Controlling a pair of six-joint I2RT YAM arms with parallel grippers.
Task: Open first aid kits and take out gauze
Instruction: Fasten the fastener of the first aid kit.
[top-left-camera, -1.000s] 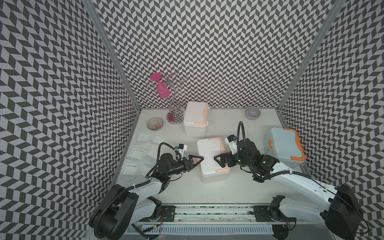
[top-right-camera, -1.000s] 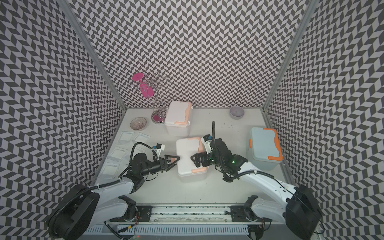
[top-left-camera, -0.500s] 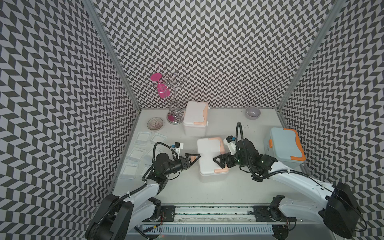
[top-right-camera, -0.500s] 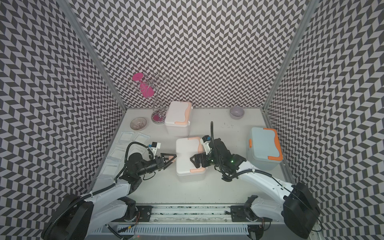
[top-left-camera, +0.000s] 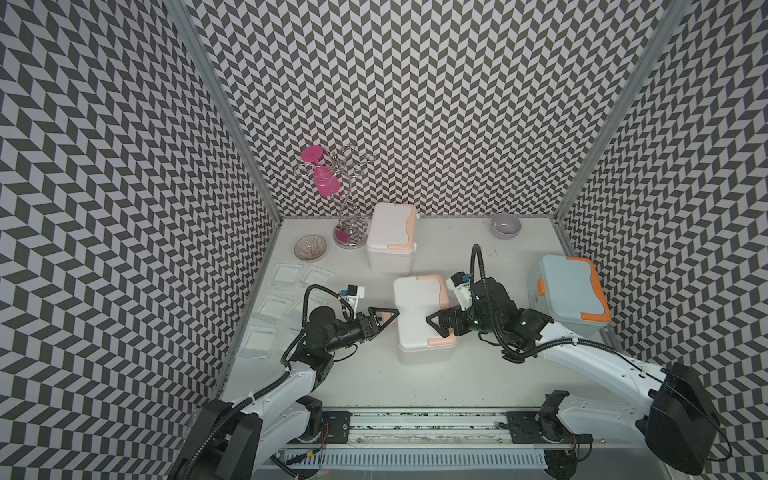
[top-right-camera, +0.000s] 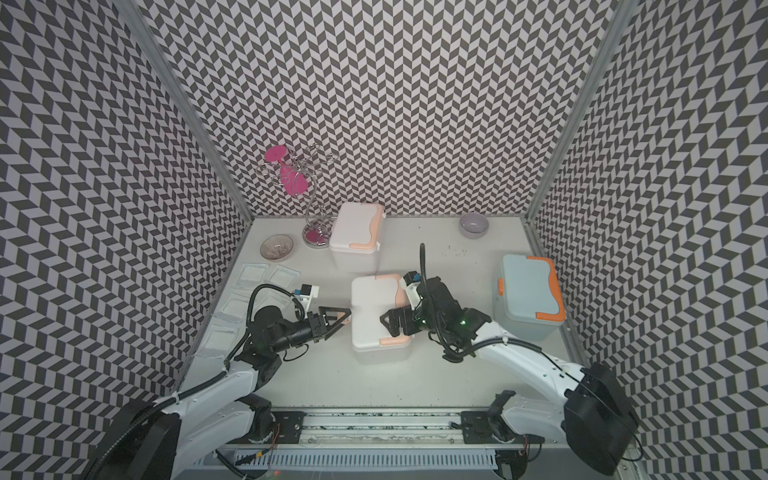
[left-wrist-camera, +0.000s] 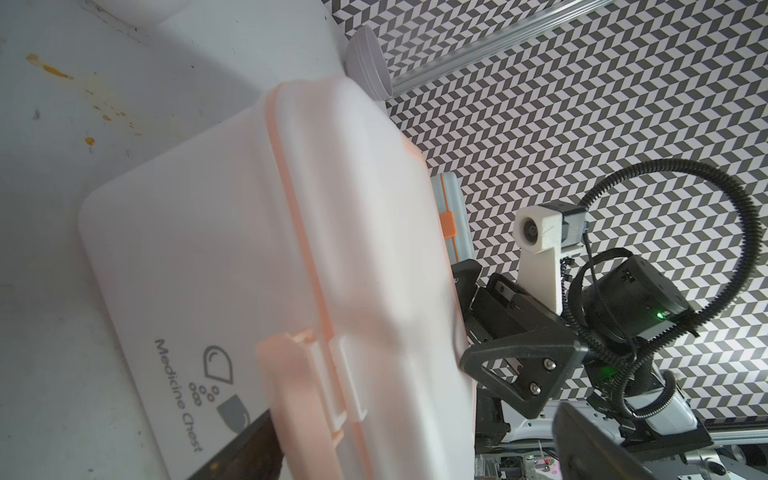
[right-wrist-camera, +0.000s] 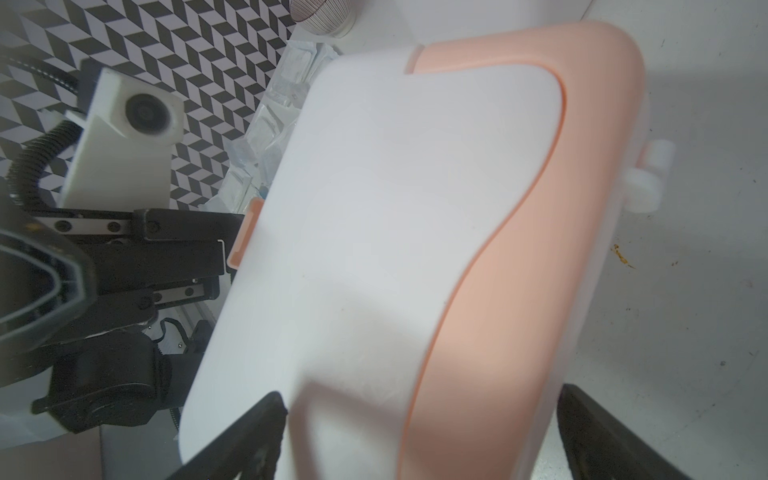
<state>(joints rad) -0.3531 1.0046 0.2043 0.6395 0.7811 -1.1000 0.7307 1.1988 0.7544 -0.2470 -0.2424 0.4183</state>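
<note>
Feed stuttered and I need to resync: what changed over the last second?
The left end effector backed slightly away from the middle kit, toward the gauze. Nothing was gripped or released; both end effectors are open. The right end effector, the middle kit with its lid shut, the far kit, the blue kit and the gauze stayed put.
</note>
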